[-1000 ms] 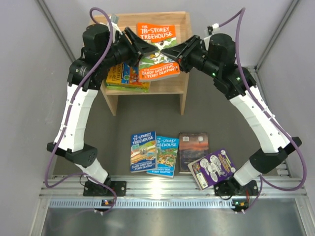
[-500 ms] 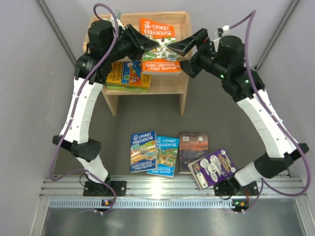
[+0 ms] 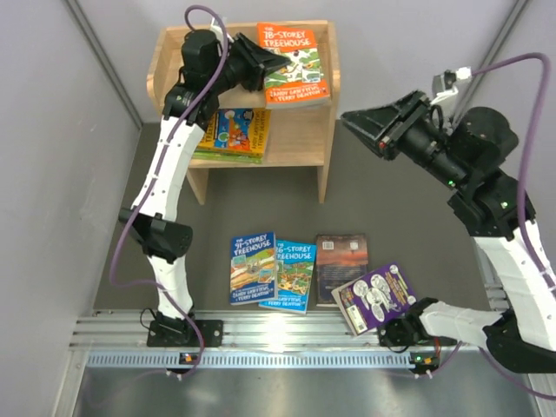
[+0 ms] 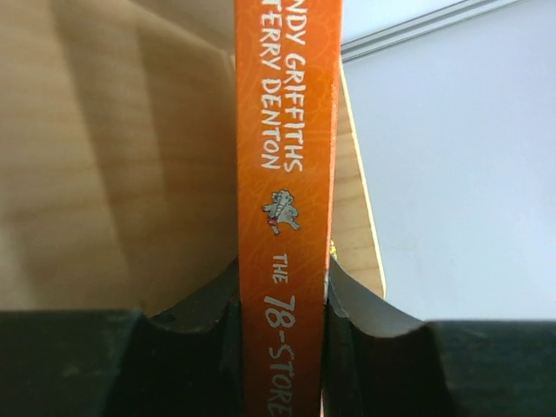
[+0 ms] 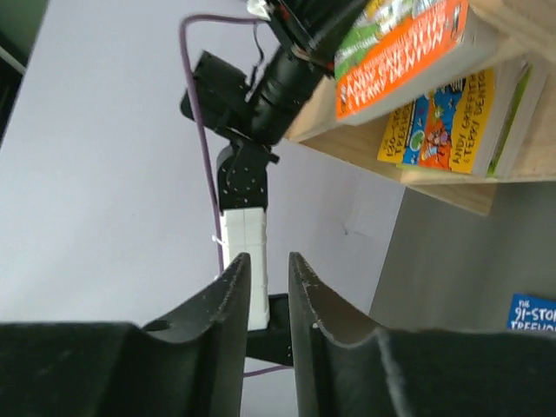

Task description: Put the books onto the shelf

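The shelf (image 3: 300, 148) stands at the far side of the table (image 3: 391, 208). The 78-Storey book (image 3: 294, 61) is over the right of its top tier, clamped at its left edge by the left gripper (image 3: 261, 65), and a stack of books (image 3: 234, 135) lies on the left of the lower tier. Near the arm bases four books lie in a row: the 91-Storey book (image 3: 253, 268) leftmost, a second book (image 3: 293, 275) just beside it, a third book (image 3: 340, 268) next, and a fourth book (image 3: 375, 297) rightmost, overlapping the third's near corner.
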Robot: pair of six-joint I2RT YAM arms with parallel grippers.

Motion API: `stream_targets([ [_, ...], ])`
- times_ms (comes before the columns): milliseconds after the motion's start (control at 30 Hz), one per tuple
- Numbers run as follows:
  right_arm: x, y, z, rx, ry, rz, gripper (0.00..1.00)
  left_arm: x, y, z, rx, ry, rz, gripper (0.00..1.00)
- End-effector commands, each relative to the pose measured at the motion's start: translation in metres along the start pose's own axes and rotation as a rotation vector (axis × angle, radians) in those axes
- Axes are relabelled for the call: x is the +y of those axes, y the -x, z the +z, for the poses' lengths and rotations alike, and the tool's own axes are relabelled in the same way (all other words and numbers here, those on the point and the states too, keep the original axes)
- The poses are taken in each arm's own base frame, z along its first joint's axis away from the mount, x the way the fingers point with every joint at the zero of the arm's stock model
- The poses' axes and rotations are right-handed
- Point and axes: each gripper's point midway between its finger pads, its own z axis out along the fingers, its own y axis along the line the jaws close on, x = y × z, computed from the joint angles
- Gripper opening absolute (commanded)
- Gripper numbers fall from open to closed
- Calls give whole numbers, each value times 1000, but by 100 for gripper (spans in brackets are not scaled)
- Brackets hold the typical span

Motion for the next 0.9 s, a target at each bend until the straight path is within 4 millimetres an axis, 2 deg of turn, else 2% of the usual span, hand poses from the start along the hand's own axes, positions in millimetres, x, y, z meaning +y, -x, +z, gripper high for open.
stream_targets([
  [0, -12, -18, 19, 40, -8, -8, 22, -44, 12, 5, -40, -174, 53, 38],
  [33, -14, -20, 22, 47, -15, -10, 19, -46, 11, 6, -39, -181, 57, 74],
  [67, -15, -22, 24, 49, -17, -14, 17, -43, 9, 10, -33, -176, 58, 99],
  [133, -16, -29, 30, 69, -21, -16, 16, -35, 8, 11, -32, -144, 67, 99],
  [200, -17, -34, 34, 87, -22, -18, 16, -24, 14, 8, -76, -83, 146, 99],
  [233, -17, -36, 36, 90, -22, -17, 15, -12, 14, 6, -84, -24, 168, 99],
  [400, -24, -45, 43, 115, -30, -21, 15, 15, 43, -15, -230, 177, 413, 99],
  [533, -31, -53, 49, 141, -41, -17, 15, 25, 70, -33, -346, 307, 549, 99],
  [567, -34, -54, 51, 147, -47, -16, 15, 24, 69, -34, -356, 333, 625, 99],
  [600, -36, -57, 53, 156, -51, -14, 15, 31, 79, -38, -413, 406, 658, 99],
  [667, -39, -61, 56, 168, -53, -9, 15, 33, 76, -37, -429, 464, 753, 99],
  [733, -42, -64, 60, 181, -55, -7, 14, 39, 82, -38, -472, 529, 781, 99],
  [867, -49, -69, 63, 197, -70, -7, 14, 39, 77, -43, -493, 586, 809, 99],
])
